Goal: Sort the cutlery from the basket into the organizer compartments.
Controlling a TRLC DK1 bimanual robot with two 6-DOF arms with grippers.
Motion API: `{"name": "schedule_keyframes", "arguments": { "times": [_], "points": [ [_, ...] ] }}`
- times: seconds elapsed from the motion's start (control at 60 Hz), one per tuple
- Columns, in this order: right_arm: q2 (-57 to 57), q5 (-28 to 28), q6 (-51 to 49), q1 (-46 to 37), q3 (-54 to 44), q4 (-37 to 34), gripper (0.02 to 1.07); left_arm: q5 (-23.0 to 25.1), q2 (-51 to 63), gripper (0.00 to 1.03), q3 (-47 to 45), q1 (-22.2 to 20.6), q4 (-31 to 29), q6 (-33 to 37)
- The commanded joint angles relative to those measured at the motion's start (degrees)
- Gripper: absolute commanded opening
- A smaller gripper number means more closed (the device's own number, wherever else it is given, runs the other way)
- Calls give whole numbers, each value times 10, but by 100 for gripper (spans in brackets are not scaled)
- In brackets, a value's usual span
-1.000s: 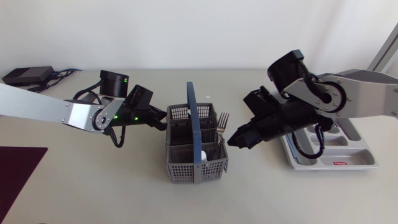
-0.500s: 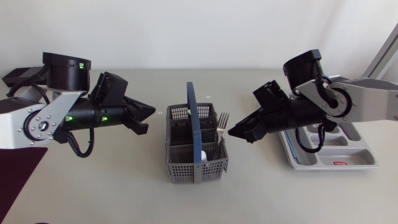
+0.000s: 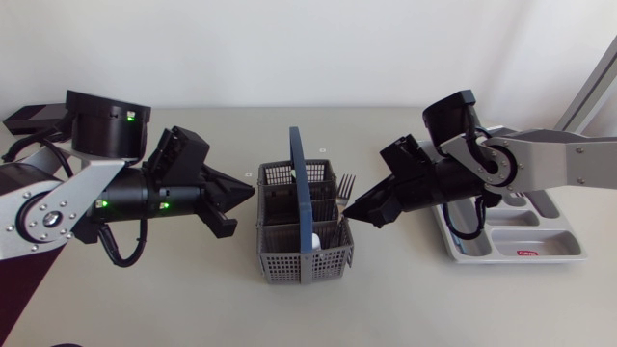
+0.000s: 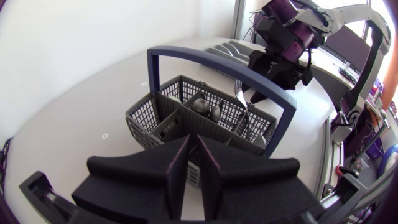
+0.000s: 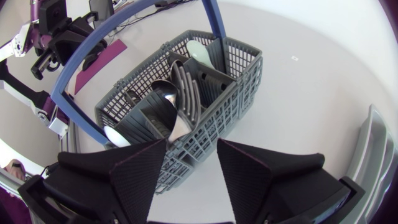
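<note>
The grey cutlery basket with a blue handle stands mid-table; a fork and a white spoon stick up in it. My left gripper is shut and empty, pointing at the basket's left side, a little short of it. My right gripper hovers at the basket's right rim, open, its fingers spread over the near corner. Spoons and dark handles lie in the compartments ahead of it. The grey organizer sits at the right, partly under my right arm.
A dark mat lies at the table's front left edge. A black box with cables rests at the far left. The organizer's rim shows beside my right gripper.
My right gripper has opened and dipped toward the basket's right rim. My left arm lifted and pulled back from the basket, then swung its shut gripper toward it again.
</note>
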Motion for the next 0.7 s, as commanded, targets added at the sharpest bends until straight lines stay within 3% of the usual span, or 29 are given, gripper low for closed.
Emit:
{"name": "schedule_keyframes", "arguments": {
  "times": [0.0,0.533,0.683],
  "points": [
    [11,-12,-5,8,13,7,63,3,-10,12,-17,-4,-6,-9],
    [34,0,17,62,42,15,60,3,-10,12,-30,-3,10,-7],
    [55,4,19,66,54,19,48,3,-10,12,-30,-4,13,-9]
  ]
}}
